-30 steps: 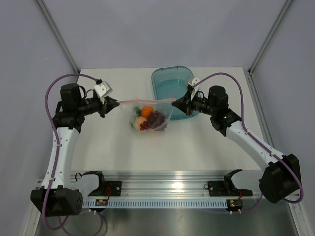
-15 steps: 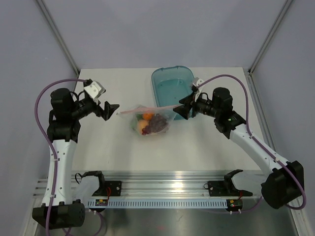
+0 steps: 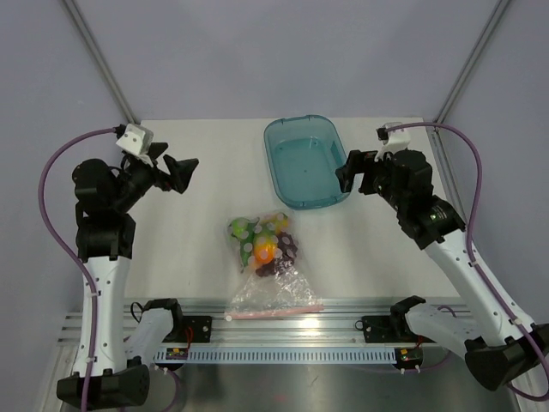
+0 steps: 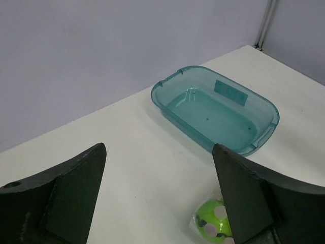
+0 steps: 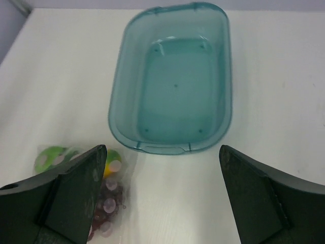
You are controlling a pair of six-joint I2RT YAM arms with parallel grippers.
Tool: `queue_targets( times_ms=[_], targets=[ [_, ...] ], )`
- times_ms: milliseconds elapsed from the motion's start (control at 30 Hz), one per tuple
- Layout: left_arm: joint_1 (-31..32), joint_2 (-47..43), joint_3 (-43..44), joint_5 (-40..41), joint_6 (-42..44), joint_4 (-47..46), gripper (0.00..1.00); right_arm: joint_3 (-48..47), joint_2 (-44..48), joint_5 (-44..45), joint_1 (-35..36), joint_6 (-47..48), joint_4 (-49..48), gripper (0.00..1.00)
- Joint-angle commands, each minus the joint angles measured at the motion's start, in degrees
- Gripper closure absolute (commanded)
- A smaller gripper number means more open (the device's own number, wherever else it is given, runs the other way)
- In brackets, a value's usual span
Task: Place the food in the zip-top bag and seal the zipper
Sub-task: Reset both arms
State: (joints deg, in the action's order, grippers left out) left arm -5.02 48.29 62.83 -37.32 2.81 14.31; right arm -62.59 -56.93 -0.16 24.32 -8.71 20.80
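The teal tray (image 3: 304, 163) sits by the far edge of the table (image 3: 189, 249), its wall sticker (image 4: 231, 91) too blurred to read. The zip-top bag (image 3: 279, 287) lies by the middle of the near edge, long axis far-to-near, with the food (image 3: 262, 245) bunched at its far end and the zipper (image 3: 274, 311) parallel to the near edge. My left gripper (image 3: 182, 174) and right gripper (image 3: 347, 172) hang with jaws spread wide, holding nothing.

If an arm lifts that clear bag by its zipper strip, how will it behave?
Probably floppy: the zip-top bag lies crumpled flat. Lifted by the zipper, the food bunched at its far end would likely sag and swing. Pushed, the food might roll inside.
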Motion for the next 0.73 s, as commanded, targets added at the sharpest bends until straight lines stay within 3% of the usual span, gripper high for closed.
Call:
queue_targets(
  times_ms=[0, 200, 333, 467, 700],
  targets=[
    [0.09, 1.89, 3.61, 6.73, -10.16, 2.38, 0.12, -2.81, -3.71, 18.52, -0.23, -8.25, 15.74, 0.01],
    [0.18, 3.91, 2.66, 10.77, -19.32, 10.03, 0.09, 0.97, -4.68, 19.32, -0.23, -15.89, 18.58, 0.00],
    [0.62, 2.34, -3.31, 18.84, -19.33, 12.41, 0.01, 3.26, -5.39, 21.34, -0.15, -20.81, 18.32, 0.01],
    [0.62, -0.04, -8.15, 29.30, -18.63, 13.38, 0.01, 4.14, -6.27, 22.66, -0.15, -23.02, 18.84, 0.01],
    [0.62, -2.59, -15.53, 34.50, -19.77, 14.43, 0.01, 5.81, -7.32, 25.56, -0.23, -25.65, 19.19, 0.01]
  ],
)
